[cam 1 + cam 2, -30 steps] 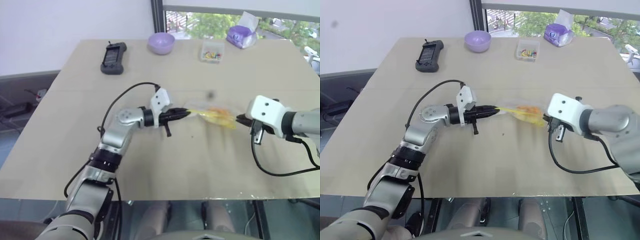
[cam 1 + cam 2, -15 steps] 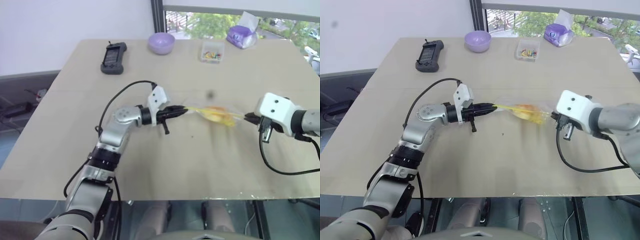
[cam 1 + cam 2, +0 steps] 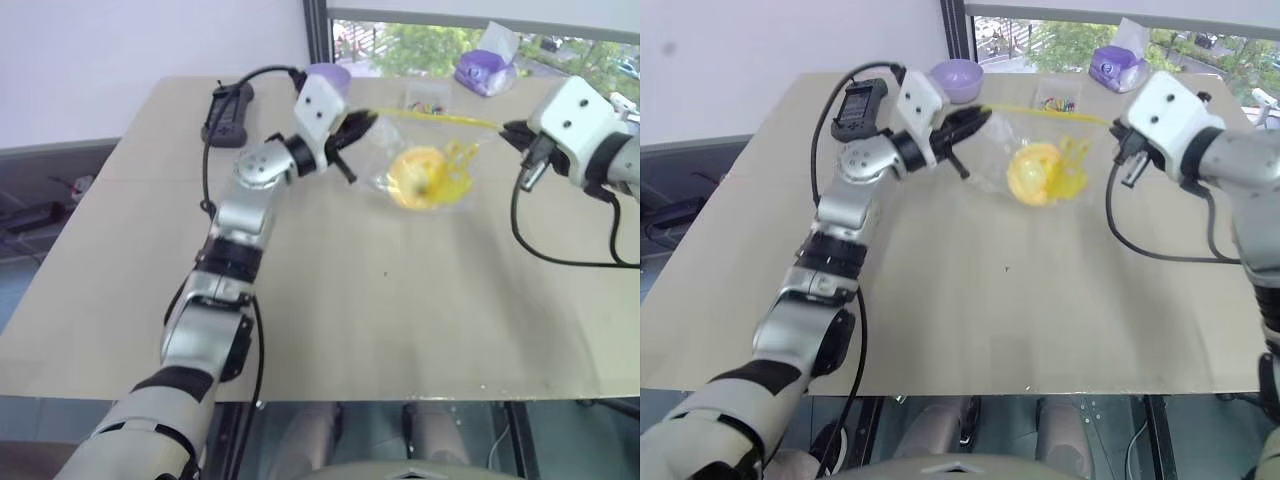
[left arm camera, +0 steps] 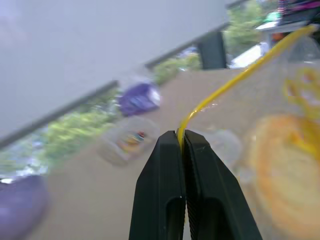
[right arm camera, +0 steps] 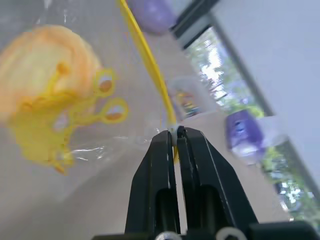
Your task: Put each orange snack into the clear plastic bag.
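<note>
The clear plastic bag [image 3: 432,160] hangs in the air above the table, its yellow zip strip [image 3: 430,117] stretched level between my two grippers. My left gripper [image 3: 368,118] is shut on the strip's left end, my right gripper [image 3: 505,127] on its right end. One round orange snack [image 3: 414,180] sits inside the bag, sagging at its bottom beside the bag's yellow print. In the left wrist view the fingers [image 4: 167,165] pinch the strip, with the snack [image 4: 280,170] beyond. The right wrist view has its fingers [image 5: 160,165] closed on the strip above the snack [image 5: 40,65].
At the table's far side lie a black handheld device [image 3: 228,110], a purple bowl [image 3: 958,75], a small clear box of colourful bits [image 3: 1057,100] and a purple tissue pack [image 3: 483,68]. A window runs behind the far edge. Bare tabletop [image 3: 400,300] lies below the bag.
Both grippers rose and moved forward, lifting the bag higher above the table. The bag, already held up by its strip before, now hangs from its taut strip with the snack inside.
</note>
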Robot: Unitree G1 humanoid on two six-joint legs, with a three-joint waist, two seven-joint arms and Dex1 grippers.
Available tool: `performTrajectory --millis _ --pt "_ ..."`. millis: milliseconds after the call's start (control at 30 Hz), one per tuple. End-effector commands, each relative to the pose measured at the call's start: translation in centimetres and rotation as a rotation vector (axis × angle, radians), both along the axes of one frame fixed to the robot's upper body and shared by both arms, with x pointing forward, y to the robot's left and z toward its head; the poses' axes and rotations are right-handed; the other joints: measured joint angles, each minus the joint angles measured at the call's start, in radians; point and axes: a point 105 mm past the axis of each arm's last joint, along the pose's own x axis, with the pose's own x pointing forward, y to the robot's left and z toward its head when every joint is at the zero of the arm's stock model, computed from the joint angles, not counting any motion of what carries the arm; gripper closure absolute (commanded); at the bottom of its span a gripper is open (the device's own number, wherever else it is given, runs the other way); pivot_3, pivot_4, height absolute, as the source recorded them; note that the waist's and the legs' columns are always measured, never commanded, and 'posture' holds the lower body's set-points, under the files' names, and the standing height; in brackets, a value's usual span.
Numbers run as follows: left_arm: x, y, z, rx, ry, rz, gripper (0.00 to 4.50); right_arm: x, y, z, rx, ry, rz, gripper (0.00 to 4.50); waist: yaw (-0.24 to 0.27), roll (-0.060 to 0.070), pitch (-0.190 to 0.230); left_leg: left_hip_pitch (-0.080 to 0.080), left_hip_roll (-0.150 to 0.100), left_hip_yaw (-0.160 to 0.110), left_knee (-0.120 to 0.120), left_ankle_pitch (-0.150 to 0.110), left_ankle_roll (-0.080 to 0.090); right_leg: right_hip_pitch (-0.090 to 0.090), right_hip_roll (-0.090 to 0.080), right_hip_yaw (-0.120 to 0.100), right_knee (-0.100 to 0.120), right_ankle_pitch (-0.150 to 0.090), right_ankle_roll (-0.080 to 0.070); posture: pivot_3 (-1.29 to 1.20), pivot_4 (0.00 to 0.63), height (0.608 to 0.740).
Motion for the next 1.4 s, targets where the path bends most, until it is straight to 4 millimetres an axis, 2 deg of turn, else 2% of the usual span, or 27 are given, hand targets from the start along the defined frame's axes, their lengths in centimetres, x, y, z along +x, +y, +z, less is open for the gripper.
performTrajectory --millis 33,133,200,300,433,567,700,800,933,967,1167,1233,1333,1400 --pt "1.1 1.6 2.9 -0.050 -0.111 0.104 4.50 1.0 -0.6 2.7 0.013 -0.140 -0.048 4.48 -0.004 0.000 0.000 0.000 0.000 0.000 0.000 0.000 0.000 0.000 0.000 0.000 0.000 0.000 0.000 0.00 0.150 0.740" --pt "1.2 1.5 2.5 -0.029 -0.123 0.092 4.50 1.3 -0.5 2.9 0.019 -0.149 -0.043 4.48 -0.005 0.000 0.000 -0.001 0.000 0.001 -0.002 0.000 0.000 -0.002 0.000 0.001 -0.001 0.000 0.000 0.00 0.150 0.740" --pt "0.4 1.3 0.8 0.005 -0.087 0.019 4.50 0.7 -0.4 1.4 0.002 -0.076 -0.012 4.48 -0.007 0.000 0.000 -0.003 0.000 0.001 -0.003 0.000 0.000 -0.004 -0.001 0.001 -0.001 0.000 0.000 0.00 0.150 0.740" --pt "-2.2 1.2 -3.2 0.100 0.019 -0.132 4.50 -1.3 0.2 -2.2 -0.027 0.097 0.068 4.48 -0.014 0.000 0.000 -0.006 0.001 0.001 -0.002 0.000 0.000 -0.007 -0.001 0.000 -0.001 0.000 0.000 0.00 0.150 0.740" --pt "-7.0 1.8 -9.3 0.248 0.223 -0.287 4.50 -4.3 0.9 -7.3 -0.037 0.312 0.120 4.48 -0.034 0.001 0.000 -0.012 0.003 -0.001 0.000 0.000 0.000 -0.011 -0.001 -0.001 0.003 0.000 0.000 0.00 0.150 0.740" --pt "-10.0 2.1 -12.1 0.312 0.331 -0.333 4.50 -6.8 1.2 -10.1 -0.038 0.471 0.145 4.48 -0.024 0.002 0.001 -0.010 0.003 -0.001 0.004 0.000 0.000 -0.011 0.000 0.000 0.006 0.000 0.000 0.00 0.150 0.740" --pt "-12.1 1.9 -12.8 0.290 0.406 -0.377 4.50 -8.6 1.2 -11.2 -0.053 0.551 0.167 4.48 -0.015 0.002 0.001 0.004 0.003 -0.002 0.002 -0.003 0.005 0.004 0.000 -0.001 0.003 0.000 0.000 0.00 0.150 0.740" --pt "-12.7 2.0 -13.1 0.288 0.418 -0.378 3.53 -9.2 0.9 -11.6 -0.074 0.577 0.168 3.51 -0.014 0.002 0.001 0.004 0.003 -0.002 0.002 -0.003 0.005 0.004 0.000 -0.002 0.004 0.000 0.000 0.00 0.150 0.740" --pt "-12.4 2.3 -13.0 0.274 0.405 -0.347 1.67 -8.8 0.4 -11.5 -0.060 0.554 0.125 1.59 -0.012 0.002 0.001 0.004 0.003 -0.002 0.002 -0.002 0.004 0.003 0.000 -0.002 0.004 0.000 0.000 0.00 0.150 0.740" --pt "-12.5 2.4 -13.0 0.274 0.404 -0.353 1.25 -9.3 0.4 -11.7 -0.076 0.577 0.135 1.58 -0.011 0.002 0.001 0.004 0.003 -0.002 0.002 -0.002 0.004 0.003 0.000 -0.002 0.004 0.000 0.000 0.00 0.150 0.740" --pt "-14.2 3.7 -12.8 0.263 0.474 -0.398 1.25 -10.6 -0.5 -11.4 -0.064 0.624 0.133 1.58 -0.002 0.002 0.001 0.003 0.004 -0.002 0.001 0.000 0.001 0.003 0.000 -0.002 0.002 0.000 0.000 0.00 0.150 0.740" --pt "-14.9 5.1 -12.6 0.275 0.506 -0.398 1.25 -10.9 -0.7 -10.7 0.003 0.602 0.144 1.58 0.000 0.002 0.001 0.003 0.004 -0.002 0.001 -0.001 0.001 0.003 0.000 -0.002 0.002 0.000 0.000 0.00 0.150 0.740" --pt "-14.6 7.5 -12.4 0.296 0.518 -0.317 1.25 -11.4 -1.1 -9.8 0.178 0.567 0.152 1.58 0.003 0.002 0.001 0.003 0.005 -0.002 0.001 -0.001 0.001 0.003 0.000 -0.002 0.002 0.000 0.000 0.00 0.150 0.740" --pt "-14.3 9.2 -11.8 0.282 0.519 -0.260 1.25 -12.0 -2.2 -8.8 0.299 0.463 0.170 1.58 0.006 0.002 0.000 0.003 0.004 -0.003 0.001 -0.003 0.004 0.004 0.000 -0.003 0.002 0.000 0.000 0.00 0.150 0.740"
